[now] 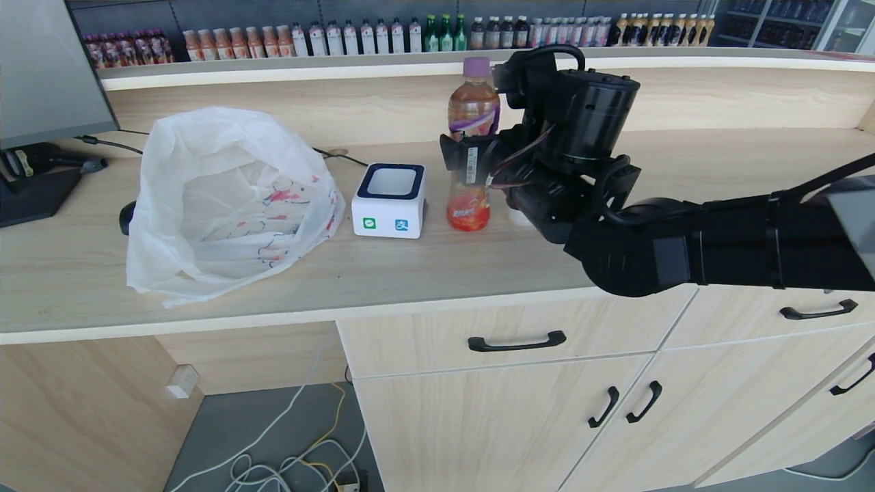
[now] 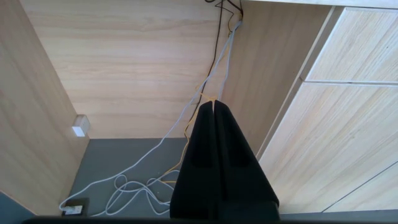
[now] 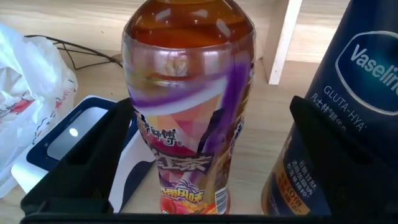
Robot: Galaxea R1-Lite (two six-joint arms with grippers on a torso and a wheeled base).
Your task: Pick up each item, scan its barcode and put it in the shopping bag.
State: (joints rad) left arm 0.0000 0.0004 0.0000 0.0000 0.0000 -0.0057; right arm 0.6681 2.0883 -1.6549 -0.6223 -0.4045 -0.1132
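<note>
A drink bottle (image 1: 472,113) with a purple cap and an orange and purple label stands upright on the wooden counter (image 1: 410,273), just right of the white scanner box (image 1: 389,200). My right gripper (image 1: 472,162) is open around the bottle's middle, one finger on each side. In the right wrist view the bottle (image 3: 189,106) sits between the black fingers (image 3: 87,168), with a gap on the side of the far finger. The white shopping bag (image 1: 225,198) lies open-mouthed left of the scanner. My left gripper (image 2: 214,109) is shut on nothing, pointing nearly level toward the space below the counter.
A dark blue lotion bottle (image 3: 360,81) stands close beside the drink bottle, behind one finger. The scanner (image 3: 68,140) is on its other side. A raised ledge (image 1: 410,72) backs the counter; a handheld scanner (image 1: 41,158) lies far left. Cables (image 2: 143,186) trail on the floor.
</note>
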